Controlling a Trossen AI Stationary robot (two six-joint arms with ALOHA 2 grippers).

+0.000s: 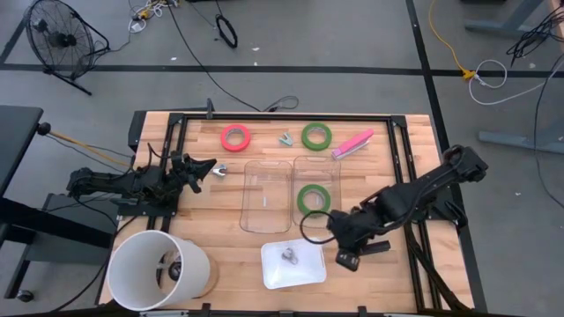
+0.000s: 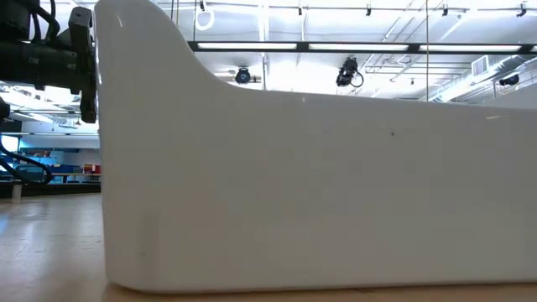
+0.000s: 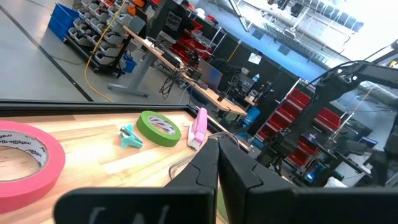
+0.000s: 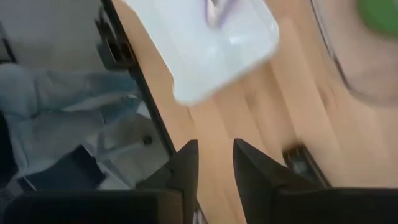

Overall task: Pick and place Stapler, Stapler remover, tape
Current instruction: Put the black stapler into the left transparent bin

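The left gripper (image 1: 210,169) is waiting shut and empty, left of the clear tray (image 1: 267,176). Beyond the tray's far edge are lying the red tape (image 1: 235,136), the remover (image 1: 286,139), a green tape (image 1: 316,135) and the pink stapler (image 1: 352,143), its long axis slanting. The right gripper (image 1: 345,255) is hovering near the tray's front right corner, jaws slightly parted and empty, the nearer arm to the stapler.

The high view looked straight down on the whole worktop (image 1: 220,238). The low view sat at worktop level, pressed against a white tray (image 2: 319,184). Each wrist view faced past its own tool; the right shared that tray (image 4: 205,50).
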